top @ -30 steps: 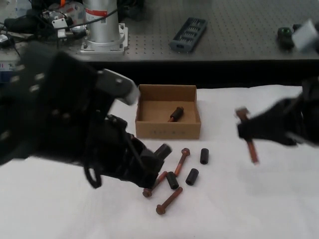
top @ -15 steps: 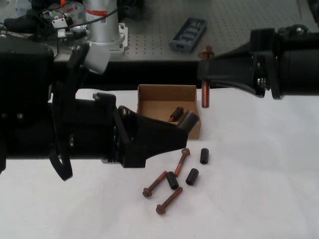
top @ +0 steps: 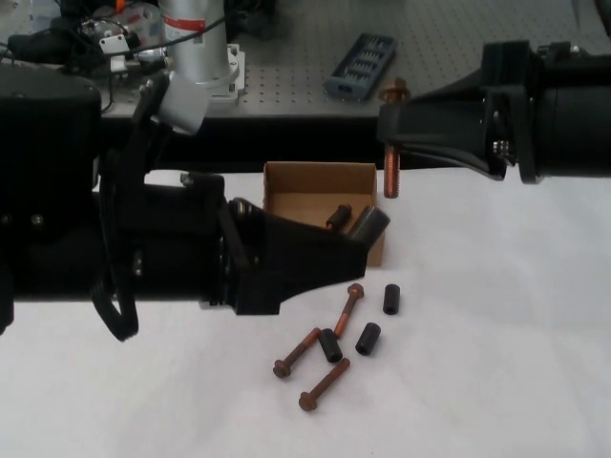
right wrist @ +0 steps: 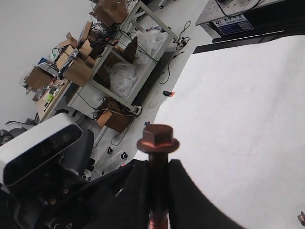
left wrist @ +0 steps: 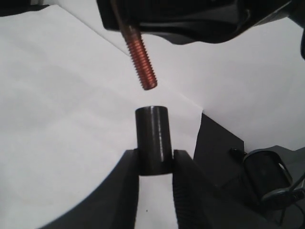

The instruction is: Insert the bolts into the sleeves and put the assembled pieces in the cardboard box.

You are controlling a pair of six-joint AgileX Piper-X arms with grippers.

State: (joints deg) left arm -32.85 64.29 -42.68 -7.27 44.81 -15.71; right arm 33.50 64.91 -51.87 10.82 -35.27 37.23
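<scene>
The left end effector [left wrist: 155,168] pinched a black sleeve [left wrist: 153,133] upright between its fingers. Just above the sleeve's open top, not touching it, hung the threaded tip of a copper bolt [left wrist: 142,64]. The right end effector [right wrist: 158,191] clamped the bolt below its head. Behind the left end effector sat the cardboard box [top: 320,175]. Spare bolts [top: 325,384] and spare sleeves [top: 391,299] lay below on the white table [top: 496,363].

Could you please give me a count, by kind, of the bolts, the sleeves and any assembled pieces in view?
Copper-coloured metal bolts: 4 (three on the white cloth, one in the right claw)
Black cylindrical sleeves: 4 (three on the cloth, one in the left claw)
Assembled bolt-and-sleeve piece, in the brown cardboard box: 1
Total: 9
</scene>
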